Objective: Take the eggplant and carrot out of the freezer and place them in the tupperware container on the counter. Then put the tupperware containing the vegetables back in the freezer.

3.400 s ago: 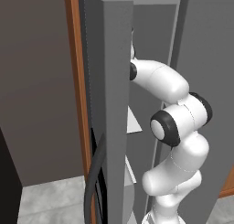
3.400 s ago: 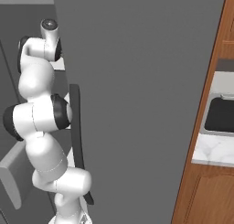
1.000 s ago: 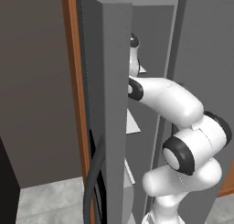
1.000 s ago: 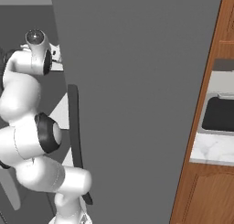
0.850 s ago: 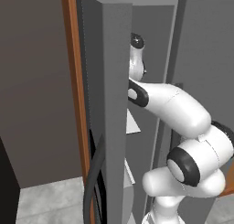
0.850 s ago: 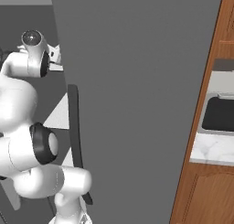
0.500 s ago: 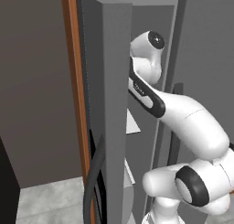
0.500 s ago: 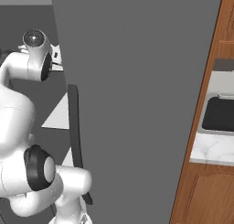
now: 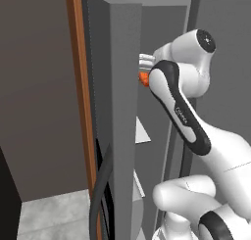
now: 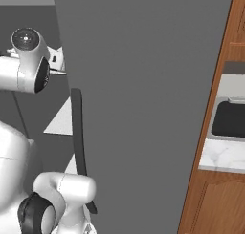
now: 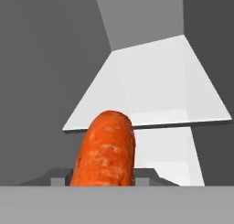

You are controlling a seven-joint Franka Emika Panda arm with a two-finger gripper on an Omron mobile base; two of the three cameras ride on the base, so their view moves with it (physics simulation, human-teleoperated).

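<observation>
gripper (image 11: 103, 179): fingers pinch the carrot (image 11: 106, 151) near its base, tips hidden behind it | carrot: juts forward between them, lifted above the white shelf (image 11: 155, 97) | beyond: freezer (image 9: 122, 111) interior, door open

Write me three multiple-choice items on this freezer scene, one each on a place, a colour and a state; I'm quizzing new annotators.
1. Where is the carrot?
A. between the gripper's fingers
B. on the counter
C. lying on a shelf

2. What colour are the freezer shelves?
A. brown
B. white
C. black

3. What state is the freezer door in?
A. shut
B. removed
C. open

Answers:
1 A: the hand view shows the carrot rising from the gripper, clear of the shelf behind it.
2 B: the shelves inside show white in the hand view.
3 C: the left base view shows the arm reaching into the interior past the door's edge.
</observation>
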